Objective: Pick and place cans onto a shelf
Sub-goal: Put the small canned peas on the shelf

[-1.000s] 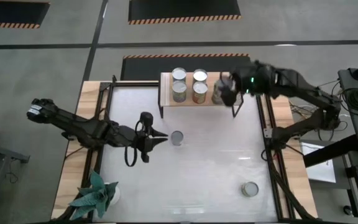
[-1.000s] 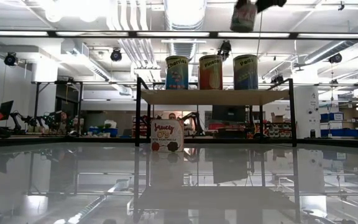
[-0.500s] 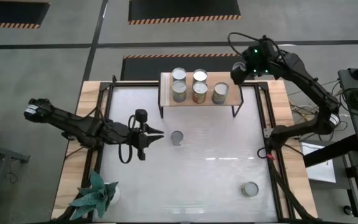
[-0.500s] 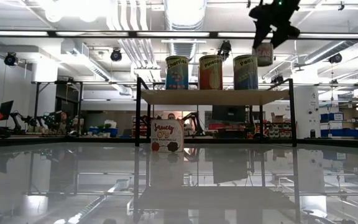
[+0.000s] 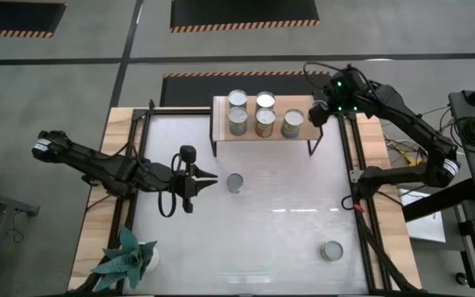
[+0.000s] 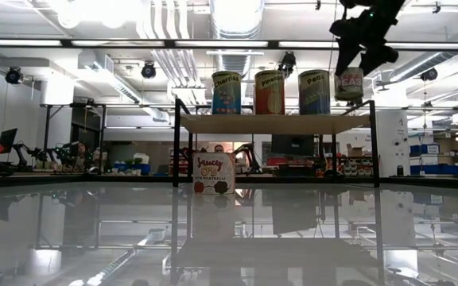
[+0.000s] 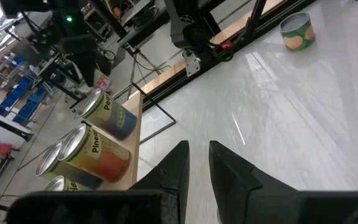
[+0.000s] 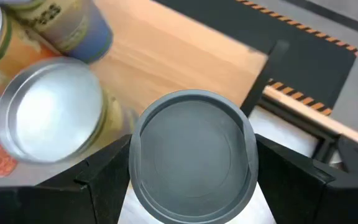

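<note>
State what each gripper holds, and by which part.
The right gripper holds a can by its sides, one finger on each flank, above the shelf's right end. The left gripper holds nothing, shut over the table near a lone can.

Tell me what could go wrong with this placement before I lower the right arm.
1. The right gripper holds the peas can above the very right end of the shelf; set down slightly further out, it may overhang and tip off.
2. The nearest shelved can stands close by; a finger could knock it while descending or opening.
The left gripper waits by the table can, clear of this.
</note>
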